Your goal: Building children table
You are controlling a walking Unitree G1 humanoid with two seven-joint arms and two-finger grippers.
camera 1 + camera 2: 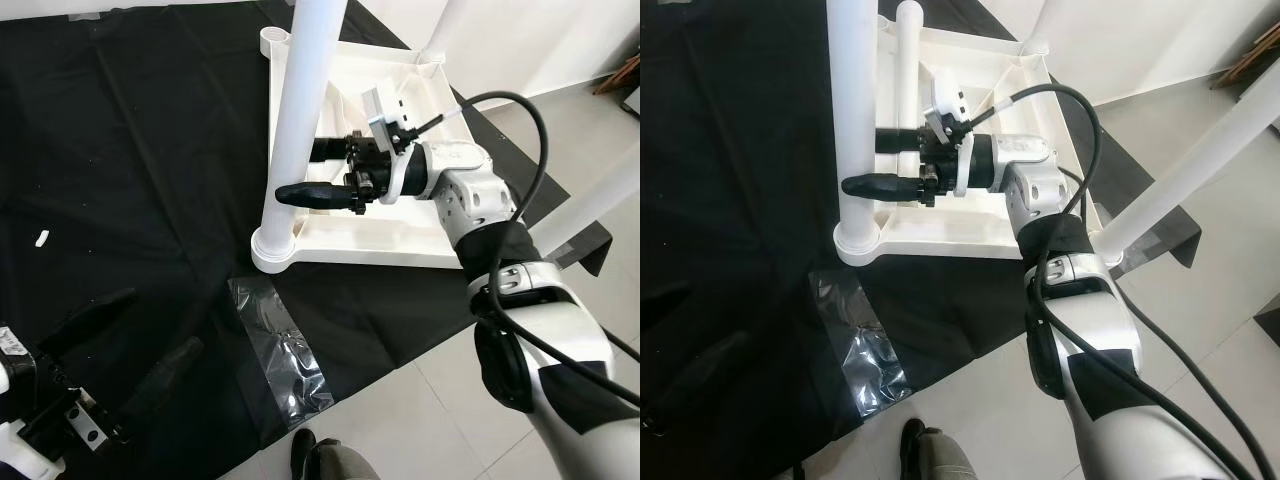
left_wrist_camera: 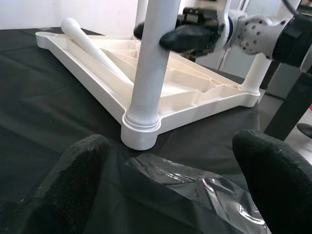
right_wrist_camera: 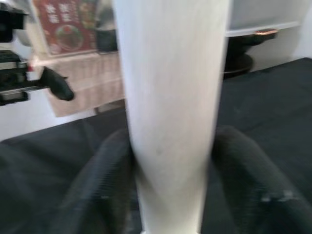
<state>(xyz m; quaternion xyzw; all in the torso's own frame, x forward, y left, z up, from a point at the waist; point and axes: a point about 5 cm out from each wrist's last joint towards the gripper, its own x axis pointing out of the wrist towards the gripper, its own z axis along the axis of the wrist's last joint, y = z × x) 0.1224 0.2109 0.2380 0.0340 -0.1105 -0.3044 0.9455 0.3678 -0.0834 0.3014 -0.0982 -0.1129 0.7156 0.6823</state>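
Note:
The white table top (image 1: pixel 400 245) lies upside down on a black cloth (image 1: pixel 130 150). A white table leg (image 1: pixel 305 120) stands upright in its near left corner socket (image 1: pixel 275 250). My right gripper (image 1: pixel 298 172) reaches in from the right and is shut on this leg, one black finger on each side; in the right wrist view the leg (image 3: pixel 170 112) sits tight between both fingers. My left gripper (image 1: pixel 160 320) hovers low over the cloth at the near left, open and holding nothing. A loose leg (image 2: pixel 92 44) lies inside the table top.
Two more legs (image 1: pixel 445 25) (image 1: pixel 600 200) stand at the far and right corners. Crumpled clear plastic (image 1: pixel 280 350) lies on the cloth's near edge. A small white piece (image 1: pixel 41 238) rests at the left. A person's shoe (image 1: pixel 305 450) is on the tiled floor (image 1: pixel 420 420).

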